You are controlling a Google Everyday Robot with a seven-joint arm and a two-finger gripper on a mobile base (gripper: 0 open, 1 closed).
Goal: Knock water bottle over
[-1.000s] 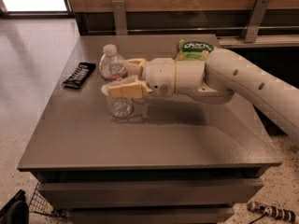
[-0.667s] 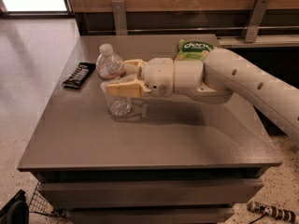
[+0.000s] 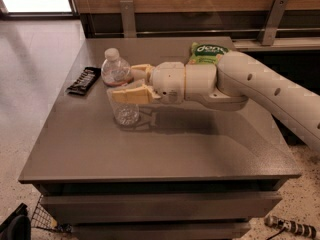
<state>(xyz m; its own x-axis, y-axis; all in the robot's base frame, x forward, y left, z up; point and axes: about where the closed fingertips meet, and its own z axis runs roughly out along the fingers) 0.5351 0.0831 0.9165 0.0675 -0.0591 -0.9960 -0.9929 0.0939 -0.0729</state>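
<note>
So the bottle [image 3: 115, 69] is standing in the upper left part of the grey worktop [image 3: 160, 151], white cap up. It looks tipped a little toward the upper left of the frame, but it's not down. Its clear ribbed base sits a bit lower and to the right of the cap, and the red band shows around its middle.

The end effector [image 3: 123, 81] is right at the bottle, coming in from the right side of the frame on the fat white arm [image 3: 260, 84]. Its two tan fingers are spread fairly wide. One finger [image 3: 129, 95] crosses in front of the bottle's lower half, and the other sits just right of its shoulder, further back. The bottle body seems to be in the gap between them, though I honestly can't tell if either finger is actually pressing on it.

A black wrapper [image 3: 83, 80] lies flat just left of the bottle, near the worktop's left edge. A green bag [image 3: 207, 51] sits at the back of the worktop, partly hidden behind the arm.
</note>
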